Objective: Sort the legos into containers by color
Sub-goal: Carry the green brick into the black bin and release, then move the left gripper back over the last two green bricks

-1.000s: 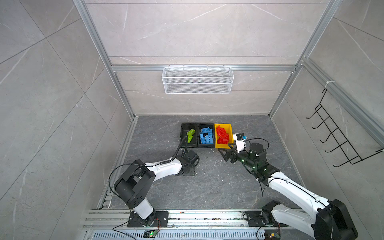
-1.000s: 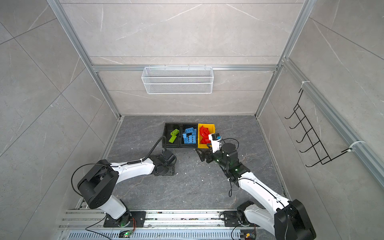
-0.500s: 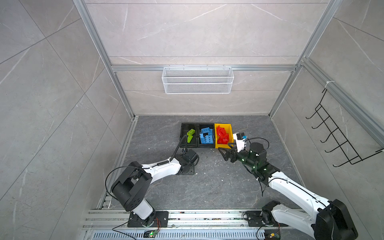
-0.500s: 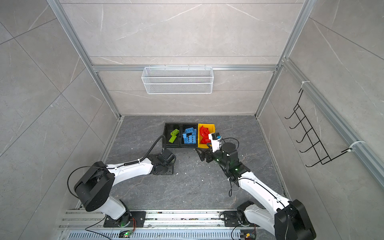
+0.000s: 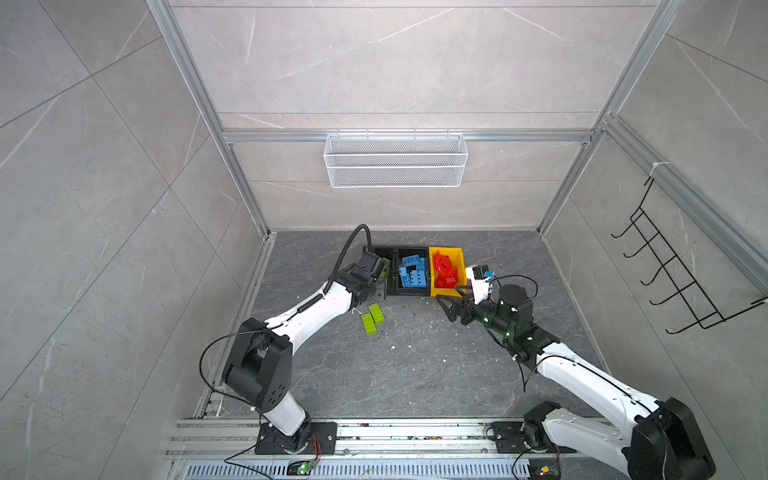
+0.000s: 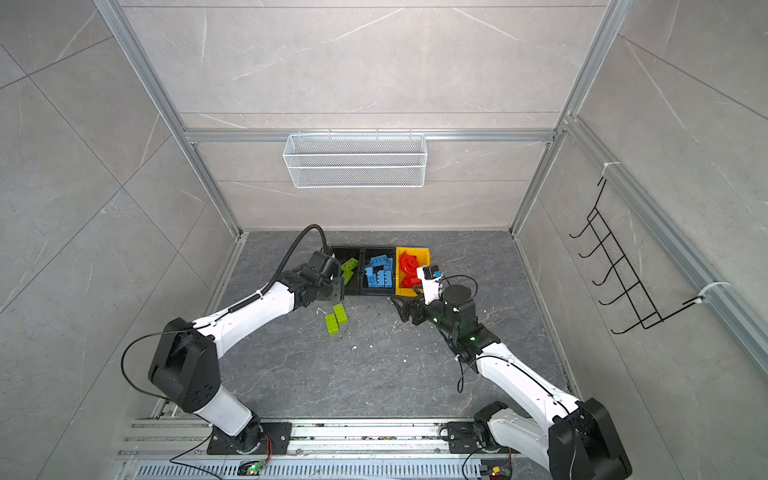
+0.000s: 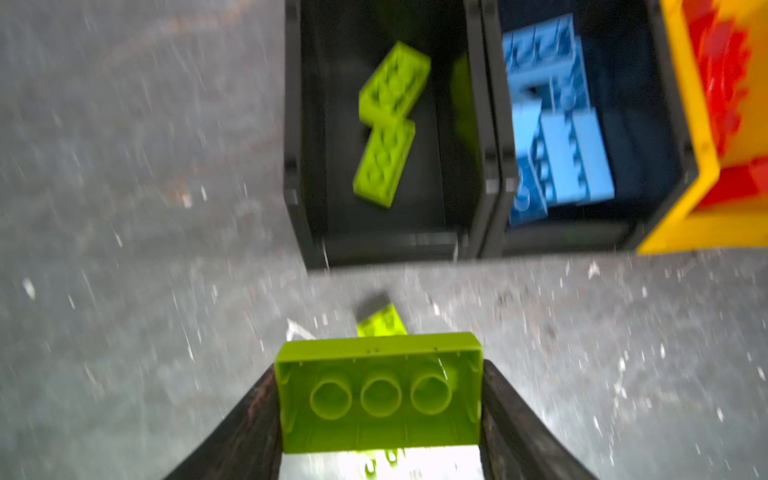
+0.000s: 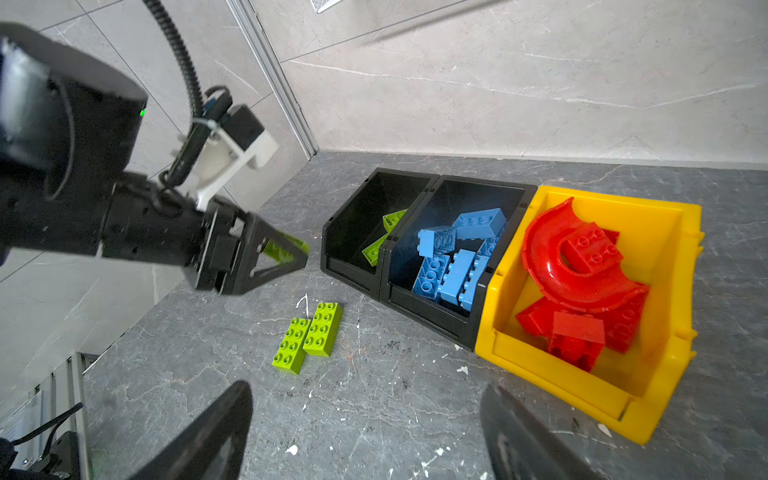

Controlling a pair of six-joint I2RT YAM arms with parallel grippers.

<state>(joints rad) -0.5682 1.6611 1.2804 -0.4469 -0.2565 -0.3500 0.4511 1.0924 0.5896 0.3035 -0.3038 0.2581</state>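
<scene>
Left gripper (image 7: pixel 379 372) pinches a lime green lego (image 7: pixel 379 399) just short of the black bin (image 7: pixel 293 166) holding green legos; right gripper (image 8: pixel 368 388) stands spread, yellow bin (image 8: pixel 540 374) just ahead.

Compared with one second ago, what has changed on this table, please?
The left claw has moved from low over the table toward the left black bin, and it grips a lime brick. Where it was, two lime bricks now lie uncovered. The right claw stayed open in place. The blue bricks and the red bricks lie as before.
</scene>
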